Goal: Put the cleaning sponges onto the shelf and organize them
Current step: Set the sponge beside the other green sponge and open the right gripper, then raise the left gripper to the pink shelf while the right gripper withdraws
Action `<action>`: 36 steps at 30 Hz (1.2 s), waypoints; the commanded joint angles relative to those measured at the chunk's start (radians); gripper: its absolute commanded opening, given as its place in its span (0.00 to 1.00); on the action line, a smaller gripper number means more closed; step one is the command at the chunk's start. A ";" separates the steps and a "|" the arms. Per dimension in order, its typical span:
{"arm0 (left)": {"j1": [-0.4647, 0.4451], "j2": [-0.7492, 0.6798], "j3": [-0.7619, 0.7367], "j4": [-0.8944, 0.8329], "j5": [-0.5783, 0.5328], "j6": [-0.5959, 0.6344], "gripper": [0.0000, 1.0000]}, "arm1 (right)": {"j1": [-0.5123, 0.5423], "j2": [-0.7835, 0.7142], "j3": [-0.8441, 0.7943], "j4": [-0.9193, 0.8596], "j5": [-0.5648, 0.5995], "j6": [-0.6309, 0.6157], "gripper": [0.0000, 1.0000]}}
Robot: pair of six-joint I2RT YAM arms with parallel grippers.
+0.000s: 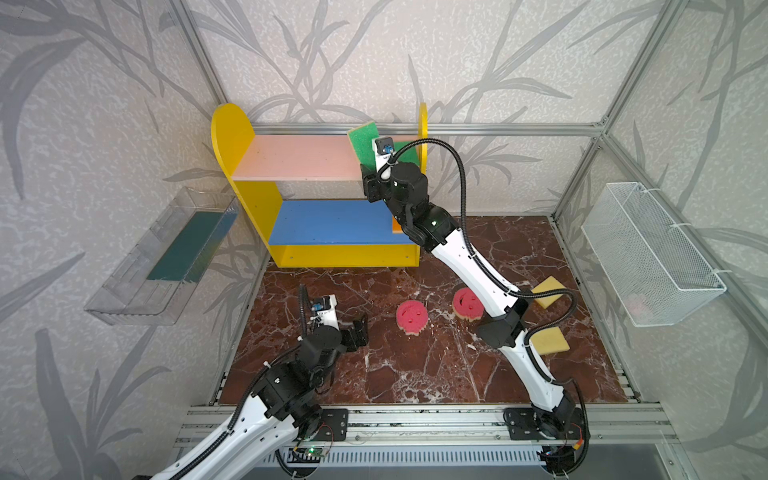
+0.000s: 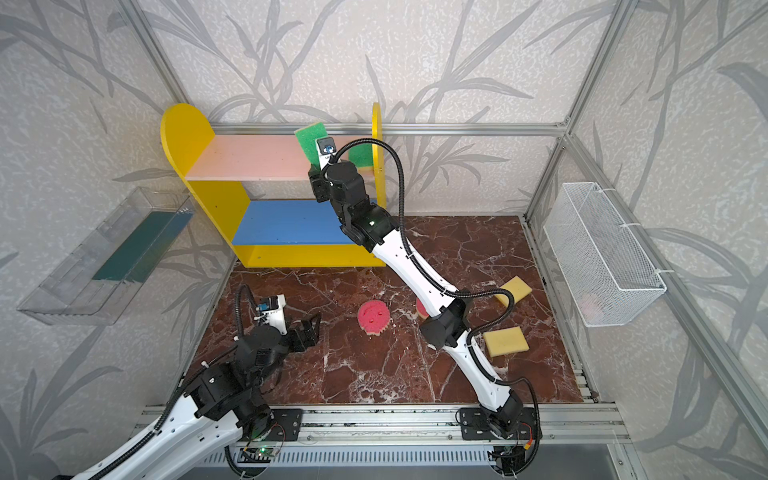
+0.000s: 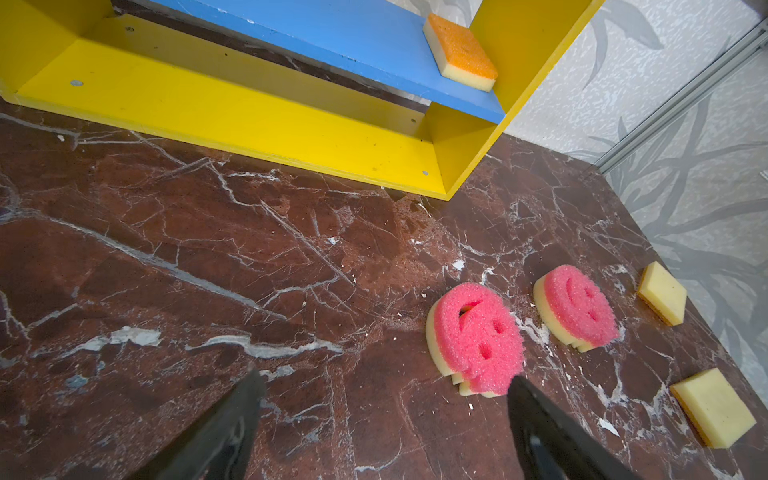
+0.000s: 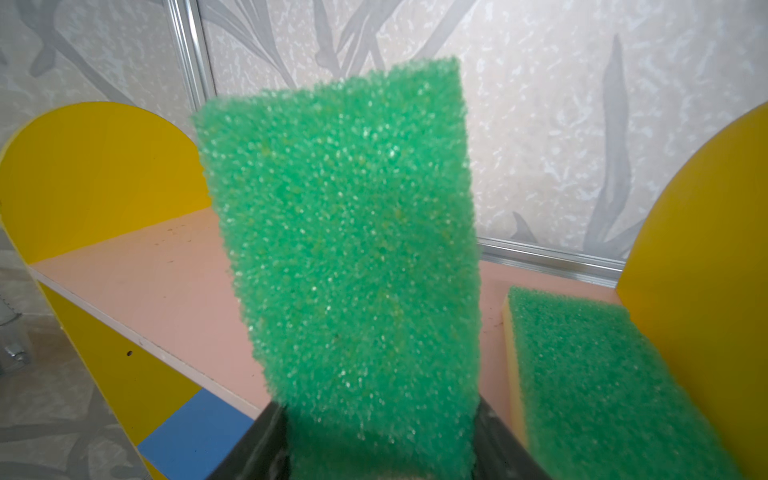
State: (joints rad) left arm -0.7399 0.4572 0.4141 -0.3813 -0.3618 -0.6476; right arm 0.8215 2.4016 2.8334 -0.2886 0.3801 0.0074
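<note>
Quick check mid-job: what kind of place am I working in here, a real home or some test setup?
Most likely a lab test cell dressed up as a home. A bare aluminium frame holds wallpapered panels, and the arms are bolted to a metal rail along the front edge.

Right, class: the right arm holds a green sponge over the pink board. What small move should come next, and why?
Probably lower the green sponge in the right gripper flat onto the bare pink board, beside the second green sponge lying by the side panel. It stands upright in the jaws, not yet lying on the board.
</note>
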 commanded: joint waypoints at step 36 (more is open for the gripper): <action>0.011 0.286 0.660 -0.167 -0.121 0.242 0.97 | 0.017 -0.265 -0.028 -0.140 -0.217 -0.076 0.98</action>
State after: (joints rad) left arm -0.7368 0.6861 0.9676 -0.4862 -0.4232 -0.4946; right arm 0.8307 2.2723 2.8174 -0.3813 0.2119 -0.0765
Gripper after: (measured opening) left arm 0.962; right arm 0.975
